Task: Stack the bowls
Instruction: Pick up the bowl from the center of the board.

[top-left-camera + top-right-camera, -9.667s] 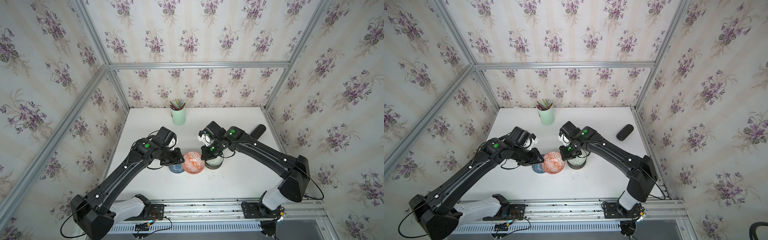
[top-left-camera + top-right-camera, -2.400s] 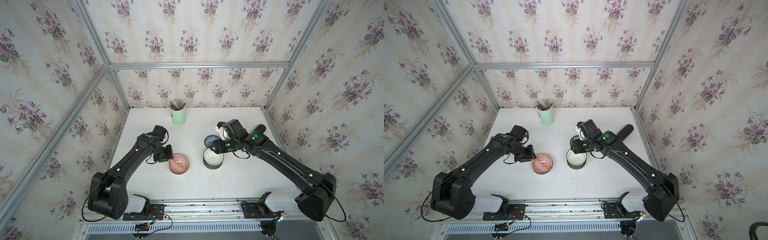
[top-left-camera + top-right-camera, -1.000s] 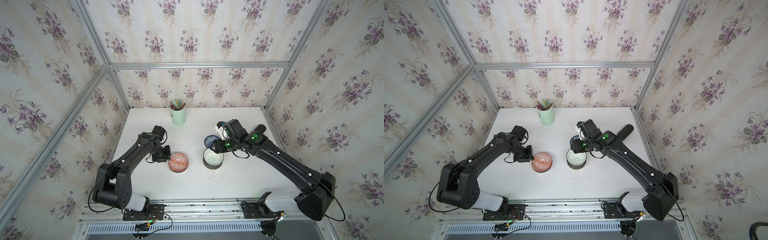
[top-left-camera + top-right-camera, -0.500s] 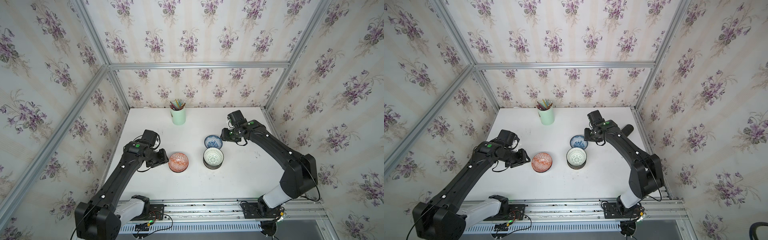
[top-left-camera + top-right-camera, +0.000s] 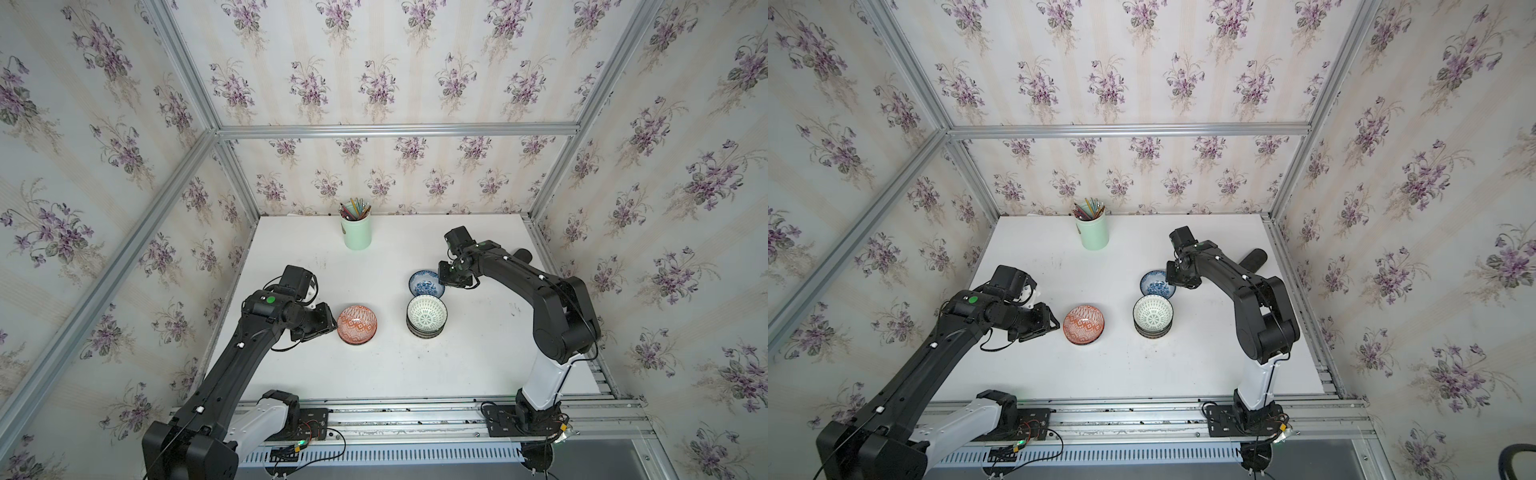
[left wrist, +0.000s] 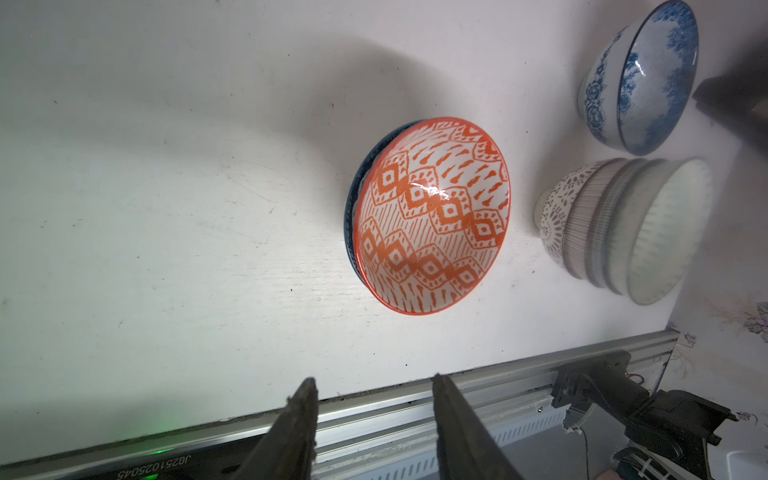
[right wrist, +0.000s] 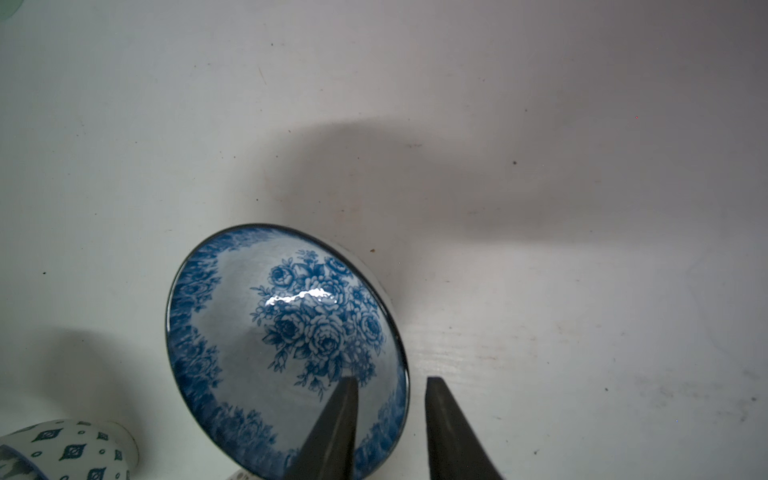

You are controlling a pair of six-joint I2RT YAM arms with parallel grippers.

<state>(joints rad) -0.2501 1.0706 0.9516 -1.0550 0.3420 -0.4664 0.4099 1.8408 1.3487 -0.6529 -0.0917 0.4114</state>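
Note:
An orange geometric bowl [image 5: 356, 325] [image 5: 1084, 325] [image 6: 432, 216] rests in a dark blue bowl [image 6: 352, 199] on the white table. To its left my left gripper [image 5: 332, 322] [image 5: 1054, 322] [image 6: 374, 382] stands open and empty, apart from the bowl. A stack of bowls with a white-green one on top [image 5: 427, 316] [image 5: 1153, 316] [image 6: 623, 228] stands to the right. Just behind it sits a blue-white floral bowl [image 5: 424, 283] [image 5: 1157, 284] [image 7: 286, 340]. My right gripper [image 5: 442, 280] [image 5: 1170, 276] [image 7: 390, 380] is open: one finger inside the bowl's right rim, one outside, with gaps showing.
A mint-green cup of pencils [image 5: 356, 232] [image 5: 1092, 232] stands at the back of the table. A black oblong object [image 5: 521, 254] [image 5: 1252, 258] lies by the right wall. An aluminium rail [image 5: 415, 411] runs along the table's front edge.
My left jaws have opened and stand off the orange bowl. My right gripper has come to the floral bowl's right rim and its jaws have opened around it.

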